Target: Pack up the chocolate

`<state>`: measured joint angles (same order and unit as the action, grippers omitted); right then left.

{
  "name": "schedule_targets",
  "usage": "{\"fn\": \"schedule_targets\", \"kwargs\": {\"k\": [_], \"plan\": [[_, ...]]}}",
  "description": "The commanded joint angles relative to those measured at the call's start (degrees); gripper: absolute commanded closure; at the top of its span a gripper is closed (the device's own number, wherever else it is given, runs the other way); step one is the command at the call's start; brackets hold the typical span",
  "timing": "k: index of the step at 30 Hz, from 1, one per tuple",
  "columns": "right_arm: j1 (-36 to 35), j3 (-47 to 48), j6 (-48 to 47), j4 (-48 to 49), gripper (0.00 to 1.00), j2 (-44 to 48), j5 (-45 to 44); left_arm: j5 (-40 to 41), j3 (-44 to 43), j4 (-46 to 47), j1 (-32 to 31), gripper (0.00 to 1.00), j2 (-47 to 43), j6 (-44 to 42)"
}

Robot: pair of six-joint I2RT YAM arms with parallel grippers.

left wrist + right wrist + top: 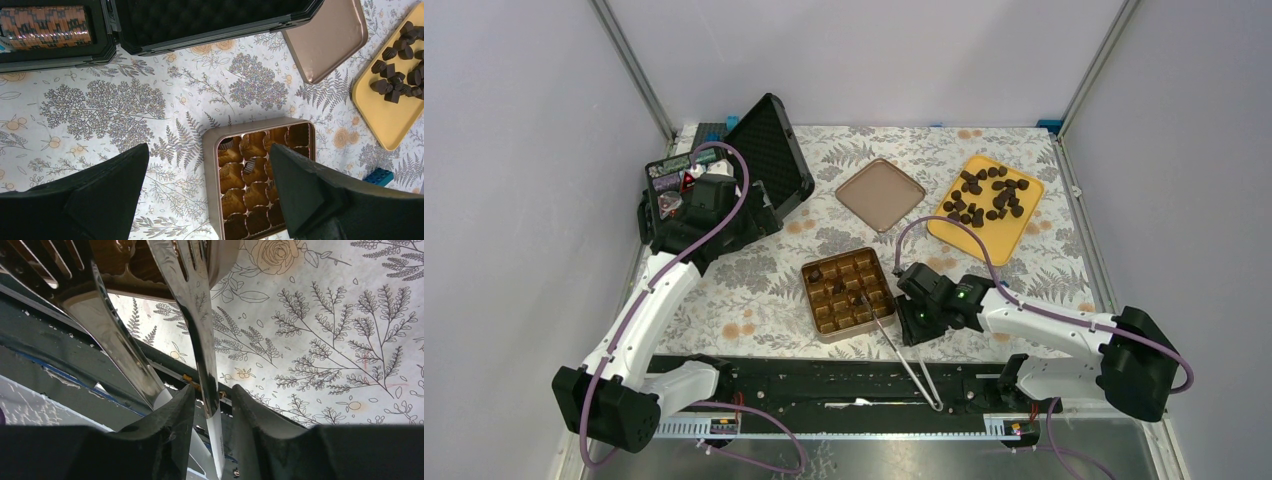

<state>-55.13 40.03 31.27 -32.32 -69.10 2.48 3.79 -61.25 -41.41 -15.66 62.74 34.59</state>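
Observation:
Many dark chocolate pieces [986,193] lie on a yellow tray [1009,232] at the back right; they also show in the left wrist view [395,80]. A golden tin [820,325] with gridded compartments sits in the middle and holds a few pieces [817,272], also seen in the left wrist view [250,165]. Metal tongs [909,362] lie with their tips over the tin and their hinge on the front rail. My right gripper [911,325] is slightly open around one tong arm [200,340], with gaps on both sides [212,389]. My left gripper [208,150] is wide open and empty, high over the cloth left of the tin.
The flat brown lid [880,193] lies behind the tin. An open black case [769,150] with poker chips [45,25] stands at the back left, next to my left wrist. A blue brick [379,176] lies right of the tin. The black rail [824,385] runs along the front.

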Motion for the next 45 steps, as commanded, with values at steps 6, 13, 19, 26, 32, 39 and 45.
{"fn": "schedule_targets", "kwargs": {"k": [6, 13, 19, 26, 32, 39, 45], "plan": [[-0.50, 5.75, -1.11, -5.17, 1.00, 2.05, -5.36, -0.59, 0.27, 3.24, 0.27, 0.01, -0.37, 0.46], [-0.31, 14.30, -2.78, -13.35, 1.00, 3.59, -13.99, -0.72, 0.49, 3.46, 0.22, 0.01, -0.41, 0.40], [8.58, 14.58, -4.06, -14.16, 1.00, 0.72, -17.97, -0.62, 0.64, 3.47, 0.21, 0.01, -0.81, 0.31], [13.04, 12.10, -5.89, -8.47, 1.00, -4.55, -21.67, -0.96, 1.00, 3.37, 0.28, 0.01, -1.80, 0.37], [15.26, 11.15, -6.23, -2.49, 0.96, -11.68, -25.03, -1.13, 1.22, 3.29, 0.26, 0.01, -2.00, 0.58], [18.25, 14.17, -7.35, 2.56, 0.40, -14.70, -23.85, -1.18, 0.66, 2.47, 0.25, 0.01, -2.16, -0.02], [18.66, 12.10, -6.33, 3.73, 0.24, -11.34, -19.91, -1.02, 1.24, 2.46, 0.22, 0.01, -2.55, 0.15]]}}
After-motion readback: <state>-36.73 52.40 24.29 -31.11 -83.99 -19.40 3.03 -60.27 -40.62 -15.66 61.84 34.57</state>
